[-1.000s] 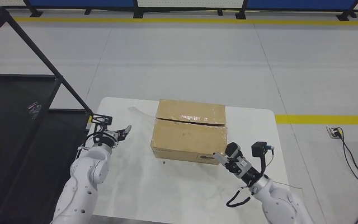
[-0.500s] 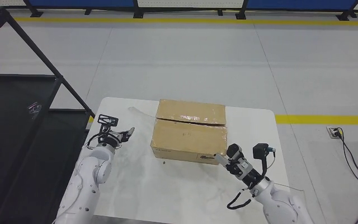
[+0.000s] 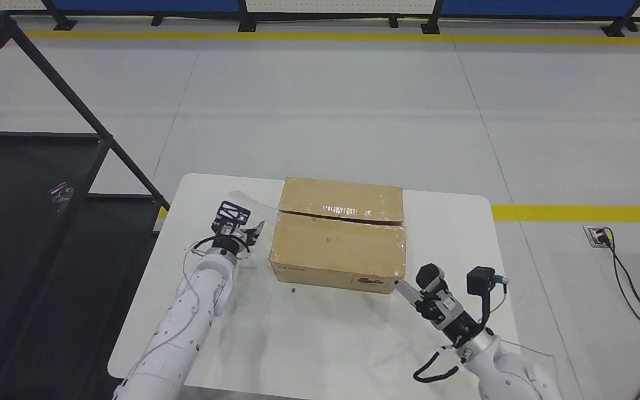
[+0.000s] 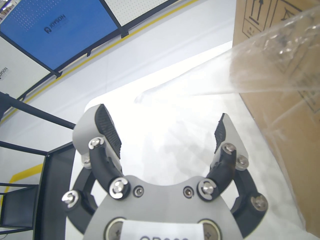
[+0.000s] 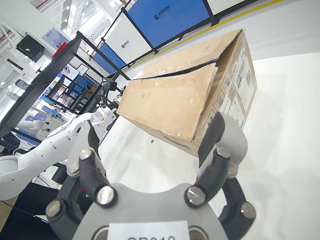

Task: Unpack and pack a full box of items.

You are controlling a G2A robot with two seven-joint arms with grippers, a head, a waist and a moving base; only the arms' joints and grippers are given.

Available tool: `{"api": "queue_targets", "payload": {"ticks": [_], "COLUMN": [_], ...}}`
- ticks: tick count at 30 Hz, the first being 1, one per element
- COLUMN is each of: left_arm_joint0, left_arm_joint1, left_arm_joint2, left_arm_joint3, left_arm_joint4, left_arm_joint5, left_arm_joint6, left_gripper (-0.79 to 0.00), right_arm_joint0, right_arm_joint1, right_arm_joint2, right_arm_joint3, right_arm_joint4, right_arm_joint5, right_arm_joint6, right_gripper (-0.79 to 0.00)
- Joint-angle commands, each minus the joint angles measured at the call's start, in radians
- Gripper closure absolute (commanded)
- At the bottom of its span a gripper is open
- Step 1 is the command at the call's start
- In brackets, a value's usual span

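Note:
A brown cardboard box [image 3: 340, 240] stands in the middle of the white table [image 3: 330, 345], its top flaps shut along a slit. In the right wrist view the near flap [image 5: 170, 101] sits slightly raised at one corner. A strip of clear tape [image 4: 272, 61] sticks out from the box [image 4: 270, 26] on its left side. My left gripper [image 3: 250, 232] [image 4: 165, 126] is open, close beside the box's left face, holding nothing. My right gripper [image 3: 408, 290] [image 5: 152, 138] is open and empty, just off the box's front right corner.
A black metal rack [image 3: 100, 150] with a dark panel [image 3: 50, 260] stands against the table's left edge. A small dark speck [image 3: 291, 291] lies on the table in front of the box. The table's front half is bare white surface.
My left gripper has swung right, from near the table's left edge to the box's left side. My right gripper has drawn back a little from the box's front right corner.

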Motion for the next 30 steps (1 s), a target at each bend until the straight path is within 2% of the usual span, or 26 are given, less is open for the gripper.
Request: {"api": "queue_targets", "payload": {"ticks": [1,8,14,21,30], "left_arm_joint0": [-0.027,-0.099,-0.124,-0.109,-0.032], "left_arm_joint1": [-0.013,-0.055,-0.07,-0.062,-0.035], "left_arm_joint2": [0.02,0.056,0.05,0.009,-0.05], "left_arm_joint3": [0.043,0.157,0.212,0.229,0.149], "left_arm_joint4": [-0.002,-0.03,-0.056,-0.092,-0.092], "left_arm_joint5": [0.027,0.126,0.179,0.191,0.222], "left_arm_joint6": [0.024,0.116,0.2,0.279,0.324], "left_gripper": [-0.785,-0.785,-0.785,-0.785,-0.785], "right_arm_joint0": [-0.006,-0.017,-0.009,0.001,0.023], "right_arm_joint1": [0.0,0.001,0.0,0.001,0.001], "right_arm_joint2": [0.003,0.008,0.003,0.001,-0.009], "right_arm_joint3": [-0.004,-0.007,-0.005,-0.003,-0.005], "right_arm_joint4": [0.0,0.0,-0.002,0.0,-0.003], "right_arm_joint5": [0.001,0.007,0.02,0.026,0.034], "right_arm_joint6": [-0.006,-0.015,-0.013,-0.006,0.014], "right_gripper": [-0.785,-0.785,-0.785,-0.785,-0.785]}}
